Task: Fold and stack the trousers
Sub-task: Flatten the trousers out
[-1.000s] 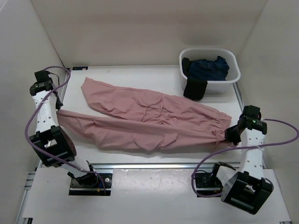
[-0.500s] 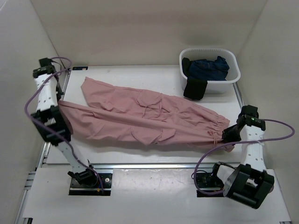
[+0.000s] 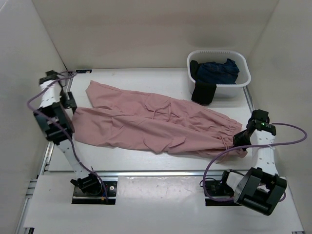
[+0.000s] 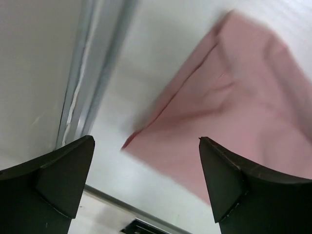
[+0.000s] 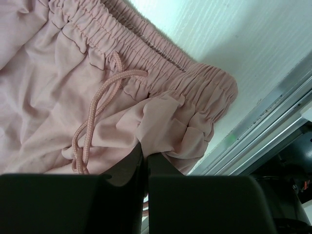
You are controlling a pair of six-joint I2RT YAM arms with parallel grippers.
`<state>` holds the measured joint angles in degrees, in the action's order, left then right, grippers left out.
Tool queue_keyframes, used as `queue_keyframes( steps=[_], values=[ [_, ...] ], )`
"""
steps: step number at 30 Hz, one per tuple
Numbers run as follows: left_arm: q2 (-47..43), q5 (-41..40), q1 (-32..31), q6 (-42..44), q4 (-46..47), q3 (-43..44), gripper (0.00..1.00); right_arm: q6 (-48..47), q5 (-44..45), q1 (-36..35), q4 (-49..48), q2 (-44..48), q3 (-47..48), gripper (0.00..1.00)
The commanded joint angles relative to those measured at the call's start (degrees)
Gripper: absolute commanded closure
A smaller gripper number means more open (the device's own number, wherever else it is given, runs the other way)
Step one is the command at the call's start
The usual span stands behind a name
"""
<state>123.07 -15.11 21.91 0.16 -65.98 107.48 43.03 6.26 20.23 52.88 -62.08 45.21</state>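
Trousers (image 3: pixel 156 124) lie lengthwise across mid-table, legs side by side, and folding looks barely begun, with nothing stacked. At four o'clock the right gripper (image 5: pixel 145 148) pinches the waistband. At nine the left gripper (image 4: pixel 146 142) gapes empty above the cuff. A basket (image 3: pixel 243 82) sits at one.

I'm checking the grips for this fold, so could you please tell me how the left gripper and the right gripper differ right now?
The left gripper stands open, the right gripper shut. The left holds nothing, and one leg end of the trousers lies loose beneath it; the right pinches fabric at their waistband. Both are at opposite ends of the same trousers.
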Motion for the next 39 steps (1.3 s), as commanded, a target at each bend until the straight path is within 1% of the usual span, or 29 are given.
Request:
queue_keyframes(
  steps=[1,2,3,6,7,9,10,12,13,14,15,16,17,18,19,20,23,25,27,28,30,31,32,33,34,35,36,38,39],
  values=[
    [-16.2,8.3,6.5,-0.2,2.8,-7.7,0.0,-1.1,1.9,0.2,-0.5,1.6,-0.7,1.0],
    [-17.9,9.5,7.2,-0.2,2.8,-10.2,0.0,-1.1,1.9,0.2,-0.5,2.2,-1.3,1.0],
    [-20.9,10.2,7.7,-0.2,3.4,-15.8,0.0,-1.1,1.9,0.2,-0.5,2.2,-1.3,1.0],
    [-23.6,12.5,9.1,-0.2,5.7,-23.9,0.0,-1.1,1.9,0.2,-0.5,3.4,-2.0,1.0],
    [-23.6,12.5,9.9,-0.2,6.6,-28.2,0.0,-1.1,1.9,0.2,-0.5,3.9,-2.0,1.0],
    [-22.8,13.9,9.9,-0.2,10.2,-31.4,0.0,-1.1,1.9,0.2,0.0,3.9,-2.5,1.0],
    [-20.7,14.4,9.9,-0.2,11.2,-33.1,0.0,-1.1,1.9,0.2,0.0,3.9,-2.5,1.0],
    [-17.9,14.4,9.9,-0.2,11.9,-33.1,0.0,-1.1,1.9,0.2,0.0,3.9,-2.5,0.98],
    [-15.3,14.9,9.9,-0.2,12.7,-32.6,0.0,-1.1,2.4,0.2,0.5,3.9,-2.5,0.94],
    [-14.0,14.9,9.9,-0.2,13.2,-31.6,0.0,-1.1,2.4,0.2,1.1,3.9,-1.9,0.85],
    [-13.0,14.9,9.9,-0.2,13.2,-31.1,0.0,-1.1,2.4,0.2,1.1,3.9,-1.9,0.62],
    [-11.4,14.9,9.9,-0.2,13.2,-31.1,0.06,-1.1,2.4,0.2,1.9,3.9,-1.4,0.49],
    [-10.7,14.9,9.9,-0.2,13.2,-30.3,0.16,-1.1,2.4,0.2,3.2,4.5,-1.4,0.4],
    [-10.7,14.9,9.9,-0.2,13.2,-30.3,0.32,-1.1,3.0,0.2,3.9,4.5,-0.8,0.3],
    [-10.1,15.5,9.9,-0.2,13.2,-30.3,0.5,-0.5,3.0,0.2,4.5,5.0,-0.8,0.3],
    [-10.1,15.5,9.9,-0.2,13.2,-30.9,0.86,0.0,3.0,0.2,5.0,5.9,-0.8,0.3],
    [-12.5,14.6,10.4,-0.2,13.2,-33.2,0.86,3.1,0.4,0.2,5.0,6.7,-2.2,0.3],
    [-14.3,12.8,11.7,-0.2,13.2,-34.1,0.86,5.2,-0.1,0.2,4.5,6.7,-3.5,0.33],
    [-18.0,8.4,13.8,-0.2,13.2,-34.6,0.86,6.5,-0.8,0.2,4.5,6.1,-5.5,0.38],
    [-19.4,7.0,14.6,-0.2,13.2,-35.1,0.86,7.1,-2.2,0.2,3.9,6.1,-6.4,0.45],
    [-23.9,4.3,16.9,-0.2,13.2,-35.7,0.86,8.5,-2.9,0.2,3.3,6.1,-9.5,0.51],
    [-25.3,3.4,17.5,-0.2,13.2,-36.3,0.86,8.5,-3.6,0.2,2.8,6.8,-10.6,0.61],
    [-26.6,2.7,18.2,-0.2,13.2,-36.3,0.86,9.3,-3.6,0.2,2.8,6.8,-11.5,0.68],
    [-28.7,1.7,18.9,-0.2,13.2,-37.2,0.86,9.8,-3.6,0.2,1.8,7.3,-12.4,0.78],
    [-29.4,1.1,18.9,-0.2,12.6,-37.7,0.86,9.8,-3.6,0.2,0.7,7.3,-13.1,0.96],
    [-29.9,1.1,18.9,-0.2,12.6,-37.7,0.86,9.8,-3.6,0.2,-0.2,7.3,-13.7,1.0],
    [-29.9,0.5,18.9,-0.2,10.9,-36.7,0.86,9.8,-5.4,0.2,-1.7,6.3,-13.1,1.0],
    [-29.9,-0.3,18.9,-0.2,9.0,-35.1,0.86,8.0,-6.8,0.2,-0.8,3.6,-7.9,1.0],
    [-31.0,-2.3,18.9,-0.2,8.3,-35.1,0.86,7.4,-6.8,0.2,1.5,3.0,-5.0,1.0]
  ],
)
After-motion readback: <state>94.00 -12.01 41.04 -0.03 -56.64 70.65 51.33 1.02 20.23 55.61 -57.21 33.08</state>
